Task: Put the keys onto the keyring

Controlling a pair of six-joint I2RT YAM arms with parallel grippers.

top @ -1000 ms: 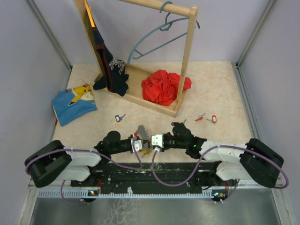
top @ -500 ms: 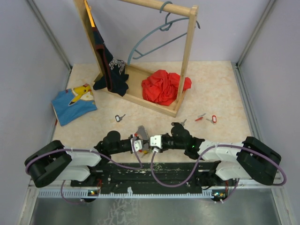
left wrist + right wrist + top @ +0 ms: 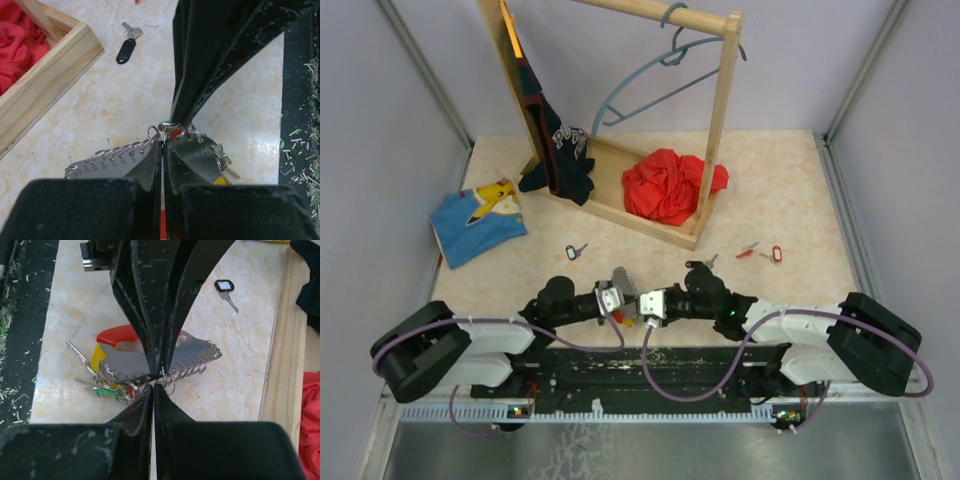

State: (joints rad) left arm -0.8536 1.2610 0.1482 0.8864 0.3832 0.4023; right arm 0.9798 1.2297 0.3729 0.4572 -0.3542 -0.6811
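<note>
Both jaws clamp the keyring (image 3: pixel 125 362) near the table (image 3: pixel 790 190) edge.

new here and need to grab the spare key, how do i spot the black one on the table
Find the wooden clothes rack at the back of the table. In front of its base, right of the blue shirt, one small key lies alone on the bare tabletop. Its head is black; the loose keys right of the rack are red.
</note>
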